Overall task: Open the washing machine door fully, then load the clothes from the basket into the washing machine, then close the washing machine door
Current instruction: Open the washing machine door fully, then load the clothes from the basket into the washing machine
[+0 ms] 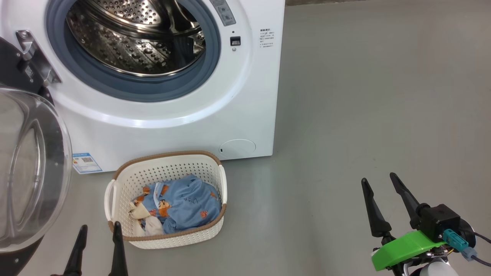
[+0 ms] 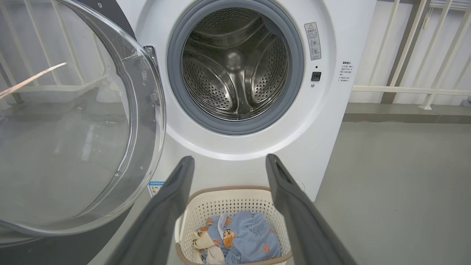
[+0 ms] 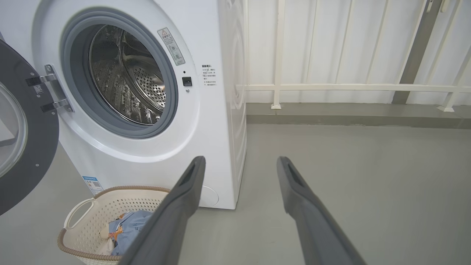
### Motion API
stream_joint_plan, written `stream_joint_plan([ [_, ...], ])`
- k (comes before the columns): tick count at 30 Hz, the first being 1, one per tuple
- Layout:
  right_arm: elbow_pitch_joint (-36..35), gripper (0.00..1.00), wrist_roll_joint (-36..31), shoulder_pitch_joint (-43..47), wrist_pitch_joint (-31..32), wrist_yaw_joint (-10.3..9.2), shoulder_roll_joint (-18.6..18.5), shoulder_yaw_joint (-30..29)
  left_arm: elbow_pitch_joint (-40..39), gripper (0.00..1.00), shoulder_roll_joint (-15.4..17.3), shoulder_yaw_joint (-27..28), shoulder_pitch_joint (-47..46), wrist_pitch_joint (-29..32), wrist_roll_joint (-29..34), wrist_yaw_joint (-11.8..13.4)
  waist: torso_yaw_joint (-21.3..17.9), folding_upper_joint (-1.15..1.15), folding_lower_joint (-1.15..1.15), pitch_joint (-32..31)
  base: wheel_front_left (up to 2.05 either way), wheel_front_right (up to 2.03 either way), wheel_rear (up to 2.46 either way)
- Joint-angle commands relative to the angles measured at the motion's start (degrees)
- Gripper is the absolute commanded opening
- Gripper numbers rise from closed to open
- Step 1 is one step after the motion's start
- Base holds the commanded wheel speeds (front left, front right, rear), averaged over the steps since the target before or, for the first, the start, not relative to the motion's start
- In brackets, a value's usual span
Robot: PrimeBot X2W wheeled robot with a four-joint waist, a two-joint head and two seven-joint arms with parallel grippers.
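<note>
hanging spread and empty, the left fingers sit at lower left of the head frame, just beside the basket; the right fingers, spread too, sit lower right, well apart. the clothes lie in the basket on the floor before the washer. the open door at far left crowds the left fingers; a careless lift could bump it. one basket, one blue garment, one cream cloth, one door.

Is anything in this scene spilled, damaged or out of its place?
Nothing stands out. The washing machine door hangs open, the clothes lie inside the upright basket before the washing machine, none spilled on the floor.
</note>
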Motion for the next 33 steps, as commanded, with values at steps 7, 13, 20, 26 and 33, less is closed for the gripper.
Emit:
stream_joint_plan([
  [7, -1.1, 1.00, -0.6, -0.3, -0.7, 0.36, 0.0, 1.5, -1.1, 1.00, 0.9, 1.9, -0.3, -0.3, 0.7, 0.1, 0.3, 0.00, 0.00, -0.5, 0.00, 0.00, 0.00],
  [13, -1.0, 1.00, -0.3, -0.2, -0.7, 0.36, 0.0, 1.8, -0.5, 1.00, 0.9, 1.7, -0.1, -0.3, 0.9, 0.0, 0.5, 0.00, 0.00, -0.7, 0.23, -0.23, 0.00],
  [20, -0.9, 1.00, 0.0, -0.3, -0.7, 0.36, -0.3, 2.5, -0.3, 1.00, 0.9, 2.1, -0.3, -0.3, 0.8, 0.1, 0.6, 0.00, 0.00, -0.6, 1.09, -1.09, 0.00],
  [26, -1.0, 1.00, 0.2, -0.4, -0.7, 0.36, -0.3, 2.8, -0.3, 1.00, 0.9, 2.2, -0.5, -0.3, 0.8, 0.1, 0.7, 0.00, 0.00, -0.4, 1.85, -1.85, 0.00],
  [33, -1.1, 1.00, 0.5, -0.6, -0.7, 0.36, -0.6, 2.8, -1.8, 1.00, 0.9, 2.9, -0.8, -0.3, 1.4, 1.2, 0.8, 0.00, 0.00, 0.3, 1.81, -1.81, -0.01],
])
